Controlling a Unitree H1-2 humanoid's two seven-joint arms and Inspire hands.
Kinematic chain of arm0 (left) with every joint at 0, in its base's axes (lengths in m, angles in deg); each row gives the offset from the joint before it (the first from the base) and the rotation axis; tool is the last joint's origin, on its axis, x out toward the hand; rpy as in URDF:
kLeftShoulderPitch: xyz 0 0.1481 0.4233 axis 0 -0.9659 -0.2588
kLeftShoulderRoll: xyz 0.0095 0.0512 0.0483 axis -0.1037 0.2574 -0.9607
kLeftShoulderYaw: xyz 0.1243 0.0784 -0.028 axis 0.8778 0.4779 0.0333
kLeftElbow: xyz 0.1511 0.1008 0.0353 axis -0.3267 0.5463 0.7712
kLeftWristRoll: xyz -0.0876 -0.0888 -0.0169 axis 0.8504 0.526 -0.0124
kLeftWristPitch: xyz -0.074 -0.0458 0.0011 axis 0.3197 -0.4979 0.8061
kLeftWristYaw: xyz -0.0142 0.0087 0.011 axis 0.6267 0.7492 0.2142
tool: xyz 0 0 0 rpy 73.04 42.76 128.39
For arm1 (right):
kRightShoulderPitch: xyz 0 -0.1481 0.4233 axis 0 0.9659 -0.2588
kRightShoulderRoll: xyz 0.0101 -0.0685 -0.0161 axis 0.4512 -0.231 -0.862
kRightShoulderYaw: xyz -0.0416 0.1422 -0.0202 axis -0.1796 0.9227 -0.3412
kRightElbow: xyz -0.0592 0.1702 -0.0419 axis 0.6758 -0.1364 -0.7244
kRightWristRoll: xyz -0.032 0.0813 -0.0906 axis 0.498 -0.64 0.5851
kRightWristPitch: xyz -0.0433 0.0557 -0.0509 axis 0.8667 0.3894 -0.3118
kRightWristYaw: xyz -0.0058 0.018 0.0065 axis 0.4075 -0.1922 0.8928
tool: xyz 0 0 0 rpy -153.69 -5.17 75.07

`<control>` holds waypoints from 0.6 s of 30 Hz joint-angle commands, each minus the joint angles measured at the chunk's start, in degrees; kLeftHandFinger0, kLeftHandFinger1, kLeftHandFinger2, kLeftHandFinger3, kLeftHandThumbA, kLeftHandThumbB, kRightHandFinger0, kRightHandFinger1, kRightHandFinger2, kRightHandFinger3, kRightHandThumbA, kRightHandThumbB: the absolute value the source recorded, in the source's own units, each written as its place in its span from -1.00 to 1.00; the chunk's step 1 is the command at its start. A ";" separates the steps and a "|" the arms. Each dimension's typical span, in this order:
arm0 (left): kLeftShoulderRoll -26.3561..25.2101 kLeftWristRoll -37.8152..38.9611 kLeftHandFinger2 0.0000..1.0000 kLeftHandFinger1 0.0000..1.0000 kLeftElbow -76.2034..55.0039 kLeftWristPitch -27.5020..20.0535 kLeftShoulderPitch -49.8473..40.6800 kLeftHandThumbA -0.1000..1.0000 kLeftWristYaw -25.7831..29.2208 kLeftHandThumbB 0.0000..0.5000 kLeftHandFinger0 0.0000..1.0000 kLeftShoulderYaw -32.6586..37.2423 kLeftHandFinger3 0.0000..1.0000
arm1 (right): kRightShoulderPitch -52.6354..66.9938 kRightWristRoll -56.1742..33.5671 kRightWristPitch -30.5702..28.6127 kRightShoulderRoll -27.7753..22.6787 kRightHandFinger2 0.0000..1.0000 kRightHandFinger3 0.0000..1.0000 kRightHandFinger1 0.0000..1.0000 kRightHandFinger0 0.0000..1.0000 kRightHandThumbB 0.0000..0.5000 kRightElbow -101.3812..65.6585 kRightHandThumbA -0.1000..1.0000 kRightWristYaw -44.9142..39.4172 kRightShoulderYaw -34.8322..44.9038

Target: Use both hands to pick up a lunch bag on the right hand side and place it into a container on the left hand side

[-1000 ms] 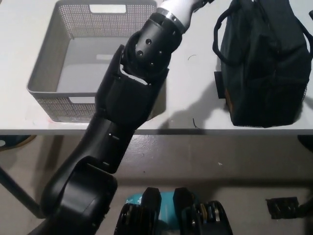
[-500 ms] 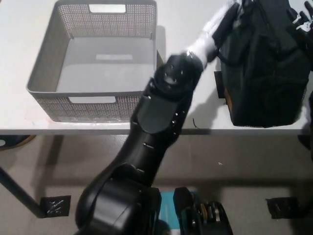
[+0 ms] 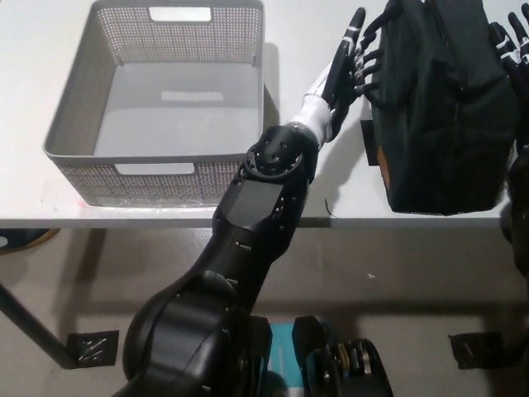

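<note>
The black lunch bag [image 3: 442, 107] stands upright on the right part of the white table [image 3: 297, 25]. My left hand [image 3: 347, 58] is open, fingers spread, right at the bag's left side by its handle. Its arm reaches across from the lower left and passes the basket's near right corner. Only the fingers of my black right hand [image 3: 507, 41] show; they are apart at the bag's upper right edge, with the arm running down the picture's right border. The grey mesh basket [image 3: 73, 107] sits on the left with nothing in it.
The table's front edge runs just below the basket and the bag. A strip of bare tabletop separates basket and bag, partly covered by my left forearm. The floor below shows tape marks.
My left arm has swung right from over the basket's corner to the bag's left side, and its hand now shows spread. My right hand's fingers have come in at the bag's right.
</note>
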 commanded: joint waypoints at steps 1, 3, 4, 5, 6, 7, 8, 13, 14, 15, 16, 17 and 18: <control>-0.60 1.34 1.00 1.00 1.72 -4.36 2.05 1.00 1.20 0.67 1.00 0.27 1.00 | -3.43 -0.51 -4.13 -0.28 1.00 1.00 1.00 1.00 -0.15 0.86 1.00 -2.91 -0.58; -0.95 0.63 1.00 1.00 2.75 -4.00 1.87 1.00 1.85 0.72 1.00 0.96 1.00 | -3.47 -0.04 -4.61 -0.25 1.00 1.00 1.00 1.00 -0.14 1.65 1.00 -2.59 -0.84; -1.08 0.14 1.00 1.00 3.52 -3.88 1.71 1.00 2.25 0.78 1.00 1.48 1.00 | -3.44 -0.01 -4.61 -0.28 1.00 1.00 1.00 1.00 -0.15 2.28 1.00 -2.50 -0.86; -1.13 0.03 1.00 1.00 3.94 -3.95 1.67 1.00 2.41 0.78 1.00 1.69 1.00 | -3.43 0.03 -4.74 -0.31 1.00 1.00 1.00 1.00 -0.15 2.83 1.00 -2.46 -0.87; -1.21 -0.07 1.00 1.00 4.54 -4.18 1.64 1.00 2.48 0.74 1.00 1.96 1.00 | -3.66 -0.41 -5.10 -0.34 1.00 1.00 1.00 1.00 -0.16 4.01 1.00 -3.09 -0.65; -1.24 -0.17 1.00 1.00 4.80 -4.30 1.59 1.00 2.51 0.74 1.00 2.12 1.00 | -3.73 -0.64 -5.22 -0.31 1.00 1.00 1.00 1.00 -0.15 4.51 1.00 -3.27 -0.50; -1.36 -0.50 1.00 1.00 5.27 -4.36 1.55 1.00 2.78 0.76 1.00 2.61 1.00 | -3.96 -0.86 -5.47 -0.22 1.00 1.00 1.00 1.00 -0.17 5.49 1.00 -3.31 -0.35; -1.44 -3.24 1.00 1.00 7.70 -5.34 0.93 1.00 3.65 0.71 1.00 6.79 1.00 | -5.44 -2.18 -6.56 0.34 1.00 1.00 1.00 1.00 -0.17 12.92 1.00 -4.54 0.66; -1.26 -3.46 1.00 1.00 8.15 -5.08 0.92 1.00 3.84 0.74 1.00 7.48 1.00 | -5.93 -2.71 -6.75 0.81 1.00 1.00 1.00 1.00 -0.17 14.89 1.00 -4.32 1.26; -1.21 -3.33 1.00 1.00 8.27 -4.94 0.88 1.00 3.89 0.75 1.00 7.74 1.00 | -6.15 -2.69 -7.02 0.98 1.00 1.00 1.00 1.00 -0.17 15.73 1.00 -4.08 1.39; -0.94 -3.29 1.00 1.00 8.59 -4.01 0.84 1.00 3.81 0.81 1.00 8.33 1.00 | -6.52 -2.85 -7.34 1.72 1.00 1.00 1.00 1.00 -0.17 17.52 1.00 -3.07 1.85; -0.79 -3.41 1.00 1.00 8.78 -3.73 0.76 1.00 3.88 0.82 1.00 8.71 1.00 | -6.88 -2.83 -7.32 2.30 1.00 1.00 1.00 1.00 -0.06 18.95 1.00 -2.68 1.91; -0.51 -4.16 1.00 1.00 9.04 -3.46 0.47 1.00 3.98 0.83 1.00 9.80 1.00 | -7.29 -2.83 -6.87 3.51 1.00 1.00 1.00 1.00 -0.10 21.52 1.00 -2.95 1.84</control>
